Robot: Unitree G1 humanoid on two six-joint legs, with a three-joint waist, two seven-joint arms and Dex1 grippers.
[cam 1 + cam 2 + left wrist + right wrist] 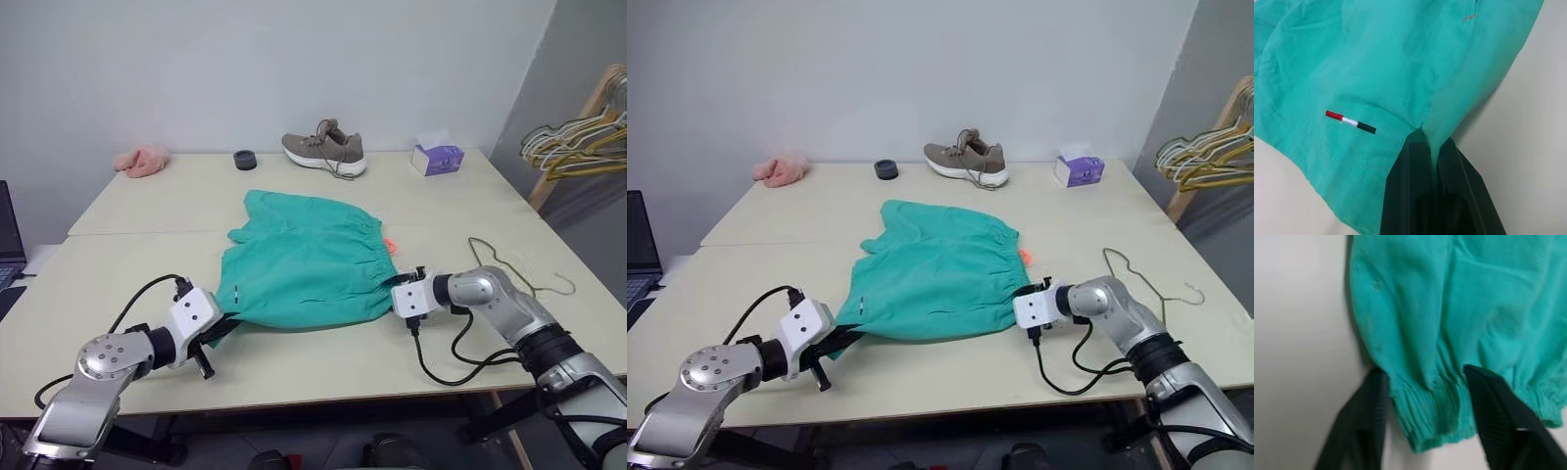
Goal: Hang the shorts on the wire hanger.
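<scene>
The shorts (304, 264) lay spread on the worktop (118, 274), near its middle, waistband toward the right. The left claw (1436, 147) was clamped on a fold of fabric at the shorts' near left hem, beside the small striped logo (1351, 122). The right claw (1425, 396) stood partly open, its fingers (1364, 416) straddling the gathered waistband at the near right corner. The wire hanger (514, 262) lay flat on the worktop, right of the shorts and apart from them.
</scene>
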